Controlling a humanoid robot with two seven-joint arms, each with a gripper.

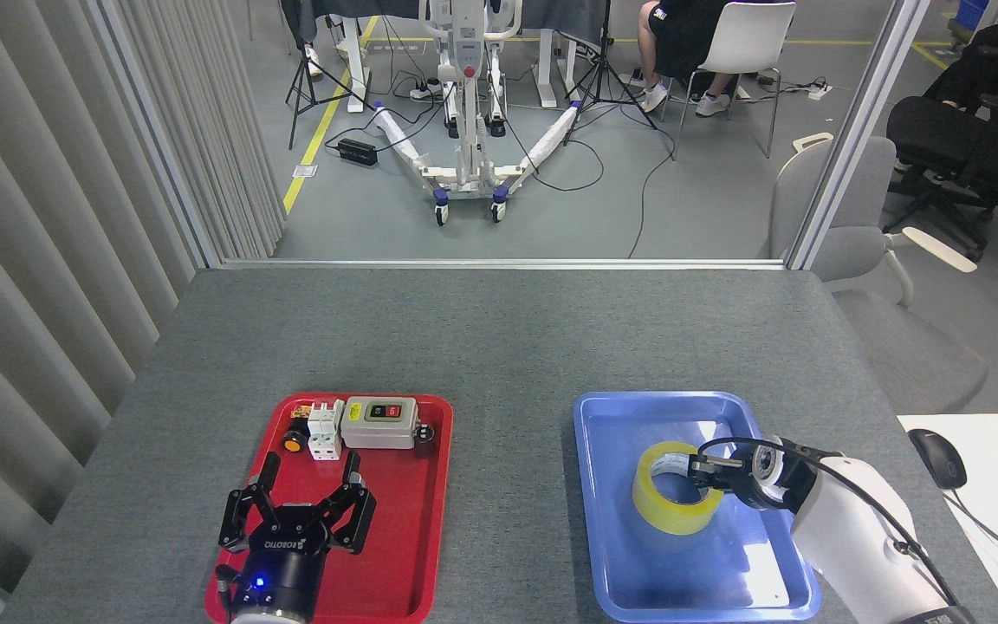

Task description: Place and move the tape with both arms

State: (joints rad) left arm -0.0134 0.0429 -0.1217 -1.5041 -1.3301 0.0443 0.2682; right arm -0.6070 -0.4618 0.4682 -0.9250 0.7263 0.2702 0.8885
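Table (499, 338): bears red tray (417, 555) and blue tray (612, 555). Tape (670, 511): inside blue tray, lying flat, right gripper (700, 469) at its rim, whether clamped unclear. Left gripper (304, 507): fingers spread wide, empty, over red tray. If tape is clamped, release it fully before withdrawing; avoid dragging it against tray wall

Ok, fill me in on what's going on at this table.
The right gripper is at the rim of the tape, a finger reaching into its hole, with the roll in the blue tray. Whether it is clamped cannot be told. The left gripper hangs open over the red tray, holding nothing; a switch box and small parts sit at that tray's far end.
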